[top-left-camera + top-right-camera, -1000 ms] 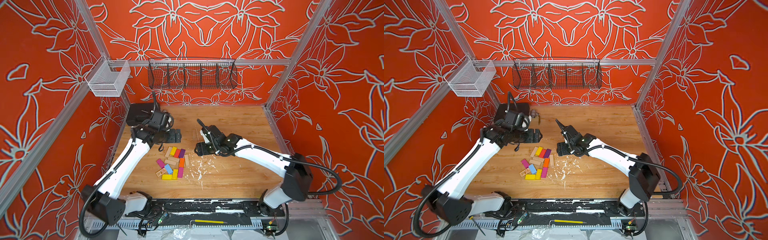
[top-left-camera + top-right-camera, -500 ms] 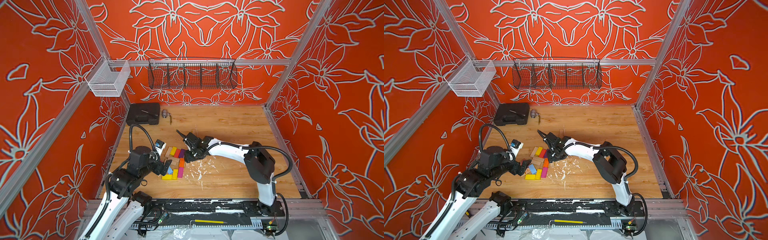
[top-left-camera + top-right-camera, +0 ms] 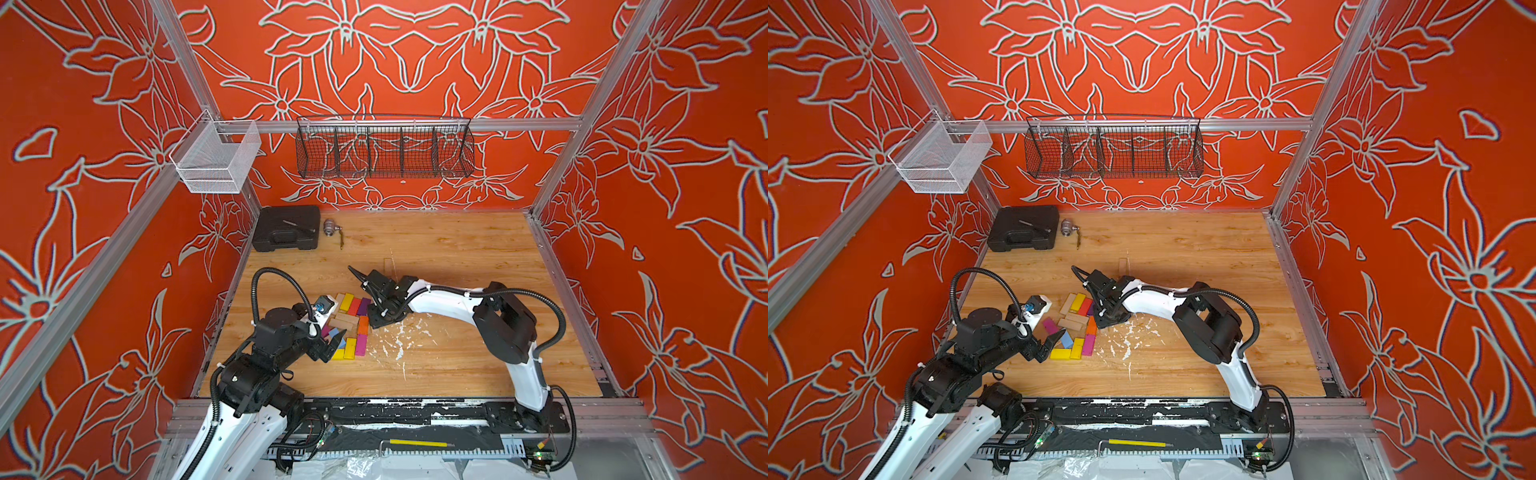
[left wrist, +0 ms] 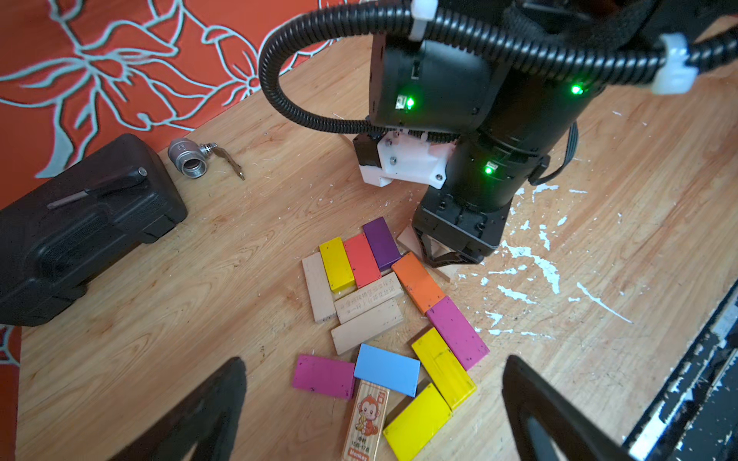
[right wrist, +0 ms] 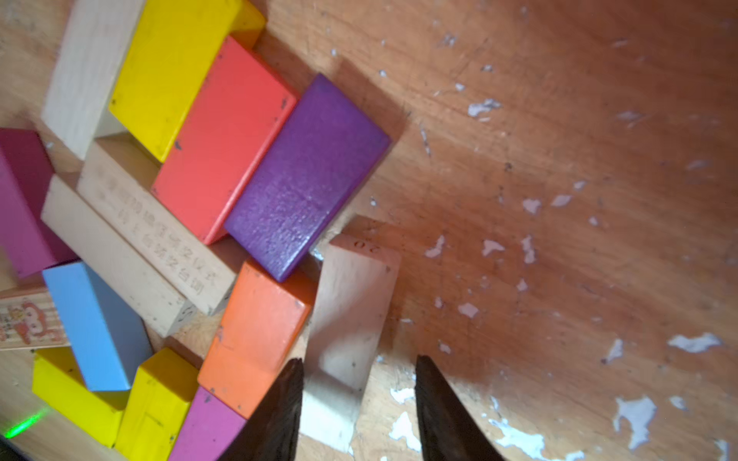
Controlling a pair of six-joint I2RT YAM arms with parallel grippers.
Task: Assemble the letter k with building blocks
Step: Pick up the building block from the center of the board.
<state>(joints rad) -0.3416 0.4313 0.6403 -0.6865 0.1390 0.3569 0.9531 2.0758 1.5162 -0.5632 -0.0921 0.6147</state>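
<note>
Orange walls (image 3: 407,50) enclose a perhaps paint-flecked wooden table (image 3: 457,249) bearing blocks (image 3: 351,320)

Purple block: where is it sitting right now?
In a top view, the purple block lies flat with the red block against its left side, the orange block just nearer the robot, and the right gripper at its right.

Right gripper (image 3: 1105,322) down at the right edge of the blocks (image 3: 1073,322). My left gripper (image 3: 1052,344) hovers at their near-left side. Black case (image 3: 1022,228) far left.
</note>
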